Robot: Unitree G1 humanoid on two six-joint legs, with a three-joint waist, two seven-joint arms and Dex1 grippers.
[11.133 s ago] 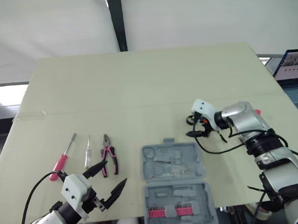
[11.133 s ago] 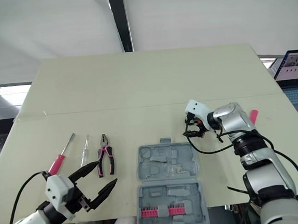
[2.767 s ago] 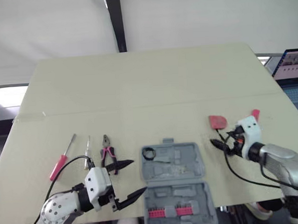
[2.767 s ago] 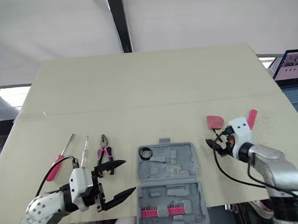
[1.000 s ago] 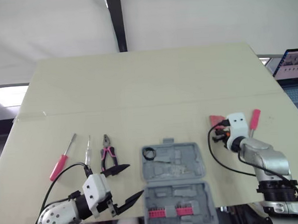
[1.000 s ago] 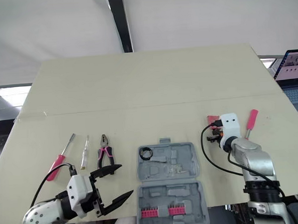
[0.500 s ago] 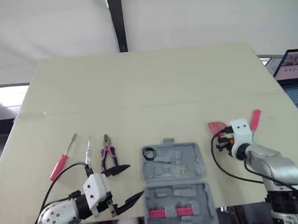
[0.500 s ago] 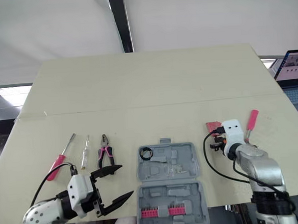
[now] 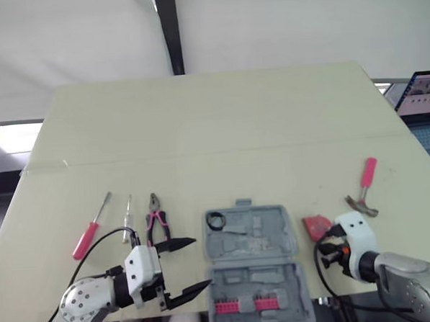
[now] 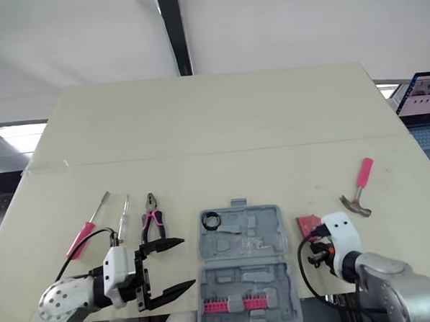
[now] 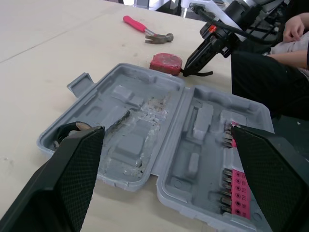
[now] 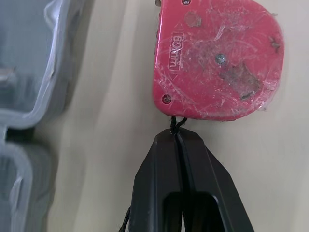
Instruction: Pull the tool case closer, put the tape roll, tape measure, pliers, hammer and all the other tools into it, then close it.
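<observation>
the left gripper, two long black fingers on a white wrist block, sits low on the robot's left side and points toward its right, jaws spread wide apart. the silver left forearm trails behind it. the right gripper points toward the robot's left, jaws pressed tight together, with the silver right forearm drawn in close.

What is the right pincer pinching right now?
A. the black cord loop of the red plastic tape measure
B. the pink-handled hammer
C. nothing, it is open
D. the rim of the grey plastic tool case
A: the right pincer is shut on the black cord loop of the red plastic tape measure, which lies on the table beside the grey plastic tool case.
</observation>
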